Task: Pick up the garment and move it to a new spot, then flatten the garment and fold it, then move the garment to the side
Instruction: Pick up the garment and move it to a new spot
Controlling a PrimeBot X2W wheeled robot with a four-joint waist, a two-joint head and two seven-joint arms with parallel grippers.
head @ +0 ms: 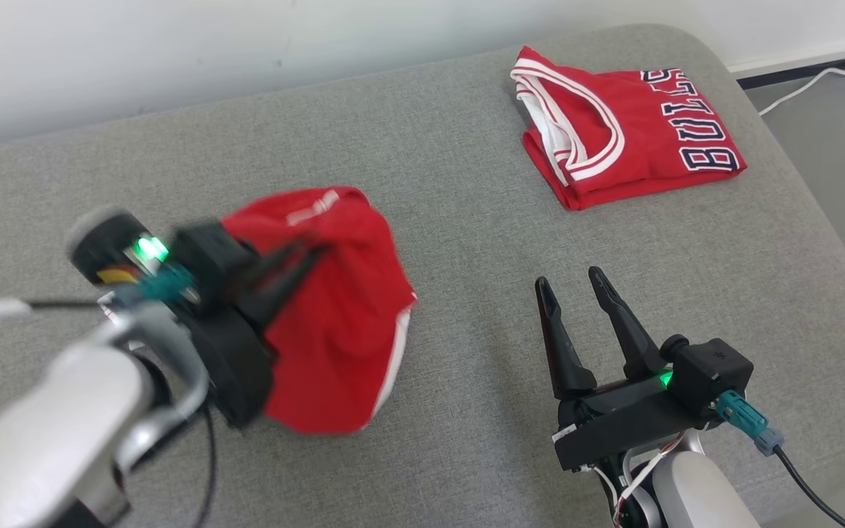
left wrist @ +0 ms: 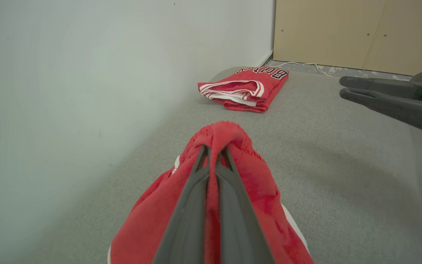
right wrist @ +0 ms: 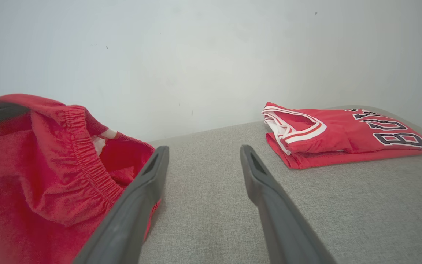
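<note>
A crumpled red garment with white side trim and an elastic waistband point(head: 342, 330) hangs bunched from the left gripper point(head: 311, 255), whose 2 dark fingers are clenched on a fold near its top. The garment is raised over the left half of the grey fabric-covered worktop point(head: 466, 220); whether its lower edge touches the surface is unclear. This looks like step 1, the pick-up and carry. Flattening, folding and moving aside are all left to do. The left arm reaches forward, fingers roughly level. The right gripper point(head: 568, 280) hovers low just right of the garment, fingers spread and empty. A folded red jersey with white trim and dark lettering point(head: 635, 132) lies well apart at the far right corner.
</note>
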